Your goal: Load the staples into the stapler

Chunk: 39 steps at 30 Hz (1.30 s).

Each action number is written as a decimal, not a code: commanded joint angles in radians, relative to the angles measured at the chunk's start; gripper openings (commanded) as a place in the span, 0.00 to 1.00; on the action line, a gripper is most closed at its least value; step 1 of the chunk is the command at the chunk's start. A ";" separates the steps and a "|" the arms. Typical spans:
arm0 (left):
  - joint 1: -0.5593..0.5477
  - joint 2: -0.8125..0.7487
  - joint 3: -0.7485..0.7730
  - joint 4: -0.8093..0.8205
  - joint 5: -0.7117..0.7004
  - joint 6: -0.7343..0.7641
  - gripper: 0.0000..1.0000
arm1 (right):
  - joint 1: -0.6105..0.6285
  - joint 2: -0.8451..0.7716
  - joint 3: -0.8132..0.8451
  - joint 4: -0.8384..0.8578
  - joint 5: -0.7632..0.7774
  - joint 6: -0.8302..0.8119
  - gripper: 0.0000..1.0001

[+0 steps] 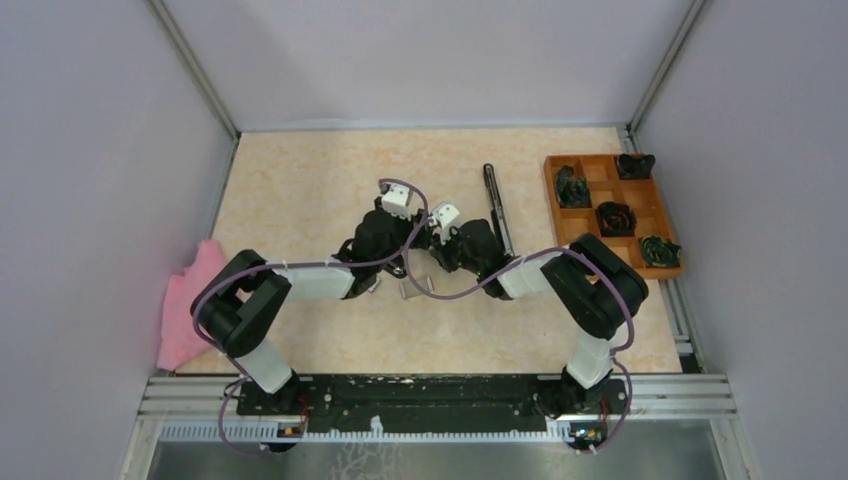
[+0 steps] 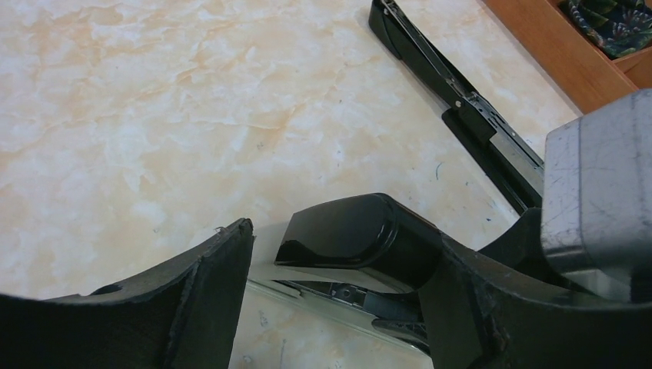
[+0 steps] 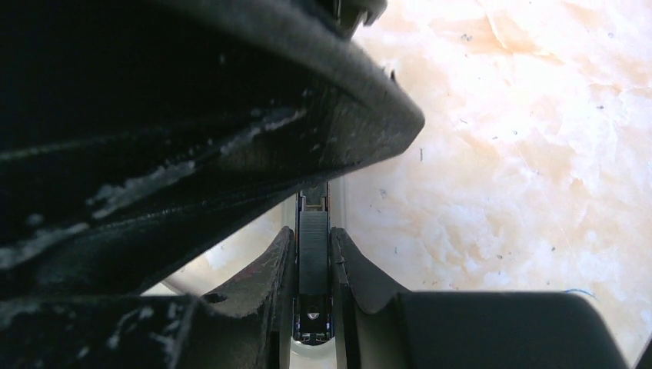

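Right gripper point(image 3: 313, 242) is pinching the stapler's magazine narrowly, with the ridged grey metal staples point(image 3: 313, 261) inside it, while the left gripper point(image 2: 338, 246) is gaping wide.

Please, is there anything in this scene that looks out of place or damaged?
A pink cloth lies crumpled at the table's left edge, far from the work. One of the left fingers has a frayed, chipped inner edge.

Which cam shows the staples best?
Right wrist: the staples sit centre-frame as a ridged grey strip in the stapler's magazine, pinched between the fingers of the right gripper. Top external: hidden under the right arm. Left wrist: none visible, only the open stapler shows.
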<state>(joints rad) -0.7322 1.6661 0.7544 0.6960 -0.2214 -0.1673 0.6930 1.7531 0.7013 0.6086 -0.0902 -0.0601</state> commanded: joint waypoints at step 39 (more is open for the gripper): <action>0.021 -0.283 -0.141 -0.120 0.091 -0.282 0.99 | 0.011 -0.038 -0.089 0.227 -0.104 -0.043 0.41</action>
<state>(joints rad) -0.7326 1.4357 0.6384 0.5831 -0.1814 -0.3679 0.6907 1.7912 0.6186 0.8532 -0.1856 -0.0883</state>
